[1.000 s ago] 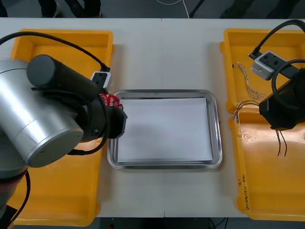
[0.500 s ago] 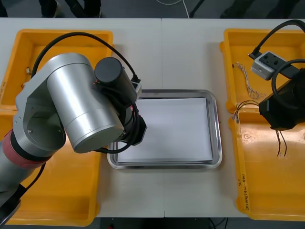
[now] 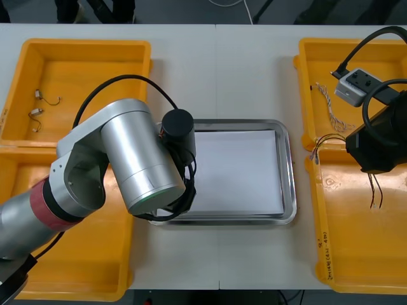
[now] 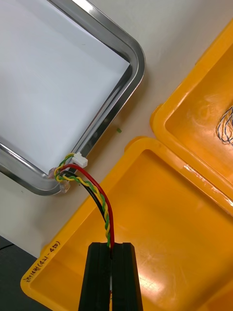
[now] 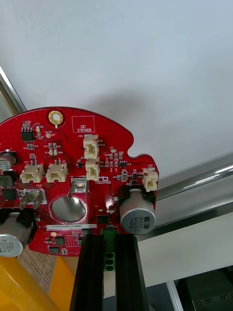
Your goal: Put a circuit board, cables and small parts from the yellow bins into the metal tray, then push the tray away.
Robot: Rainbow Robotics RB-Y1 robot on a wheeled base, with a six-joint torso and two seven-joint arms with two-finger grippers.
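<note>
A round red circuit board [image 5: 73,180] with white connectors and grey capacitors is clamped at its edge by my left gripper [image 5: 104,240], which is shut on it. The board hangs over the white inside of the metal tray [image 5: 145,58], near its rim. From the front, my silver left arm [image 3: 137,162] covers the tray's [image 3: 289,171] left part and hides the board. My right gripper [image 4: 112,250] is shut on a red and yellow cable [image 4: 94,192]. It hangs over the near right bin [image 4: 160,218], its white plug close to the tray's corner [image 4: 53,187].
A twisted blue and white cable [image 3: 329,107] lies in the far right bin [image 3: 305,76]. Two short wires with small plugs lie in the far left bin [image 3: 82,47]. The right arm [image 3: 381,146] hangs over the right bins.
My left arm has swung right from the left bins to over the tray's left part, carrying the circuit board. The right arm has stayed still with its cable.
</note>
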